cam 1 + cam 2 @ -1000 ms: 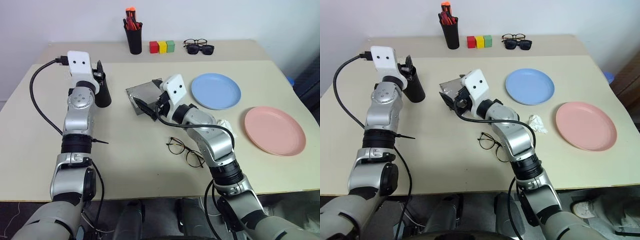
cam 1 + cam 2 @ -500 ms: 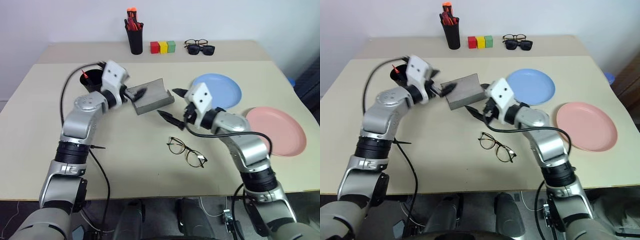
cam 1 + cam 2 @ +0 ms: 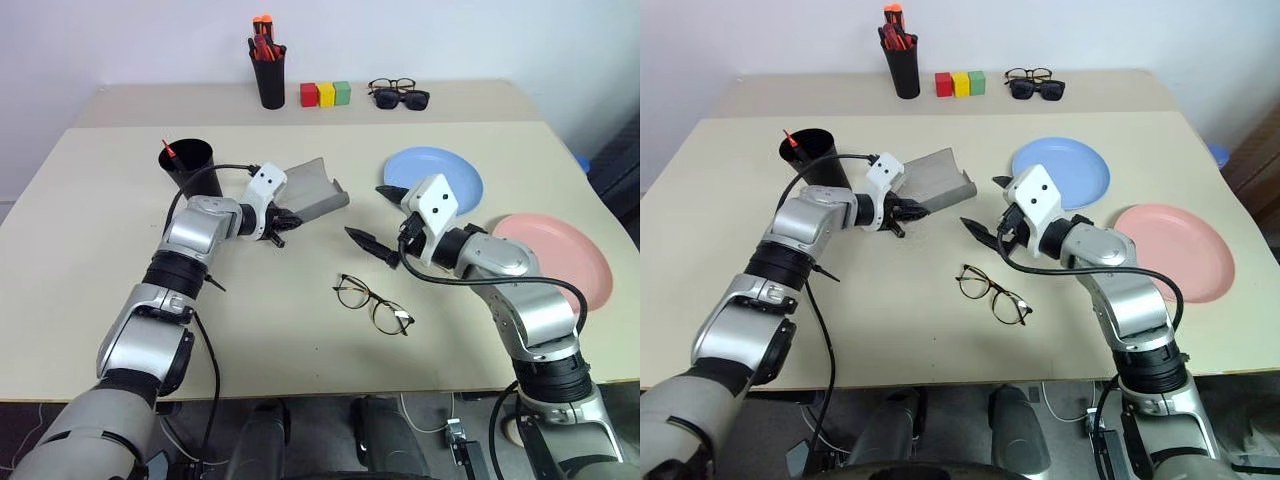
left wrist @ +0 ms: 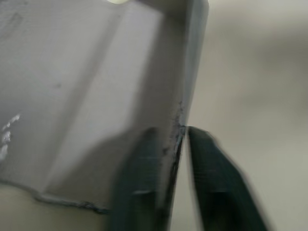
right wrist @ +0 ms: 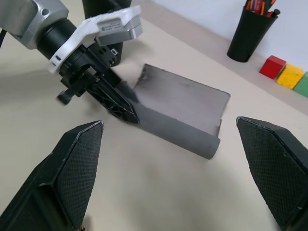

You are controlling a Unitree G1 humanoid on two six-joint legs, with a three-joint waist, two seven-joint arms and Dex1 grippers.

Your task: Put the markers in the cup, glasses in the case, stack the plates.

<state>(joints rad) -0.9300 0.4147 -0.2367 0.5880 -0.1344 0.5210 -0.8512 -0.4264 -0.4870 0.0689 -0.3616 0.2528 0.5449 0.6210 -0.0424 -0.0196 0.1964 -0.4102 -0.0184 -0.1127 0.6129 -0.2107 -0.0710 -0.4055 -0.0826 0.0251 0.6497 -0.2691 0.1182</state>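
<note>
- Since a second ago the left gripper (image 3: 283, 226) has swung away from the cup (image 3: 188, 165) and come down at the near end of the grey case (image 3: 312, 189); its fingers (image 4: 139, 192), which stood apart a moment back, are now pinched on the thin edge of the case wall, one finger on each side of it.
- The right gripper (image 3: 380, 220) has drawn back from the case toward the plates; its fingers (image 5: 77, 173) stand spread wide with nothing between them, and the open case lies well ahead of their tips.
- The case itself has shifted a little since the earlier frame; it lies open, hollow side up, between the two grippers.
- The cup stands just behind the left gripper's wrist, with a red marker (image 3: 170, 152) poking up at its rim.
- The wire-framed glasses (image 3: 372, 304) lie folded on the table (image 3: 80, 260), below the right gripper's fingertips and apart from them.
- The light blue plate (image 3: 445, 170) sits just behind the right gripper; the salmon pink plate (image 3: 565, 255) lies apart from it, unstacked, beside the right forearm.
- Far beyond both sets of fingers, along the back edge, stand a black pen holder (image 3: 269, 80), three coloured blocks (image 3: 325, 94) and dark sunglasses (image 3: 400, 97).
</note>
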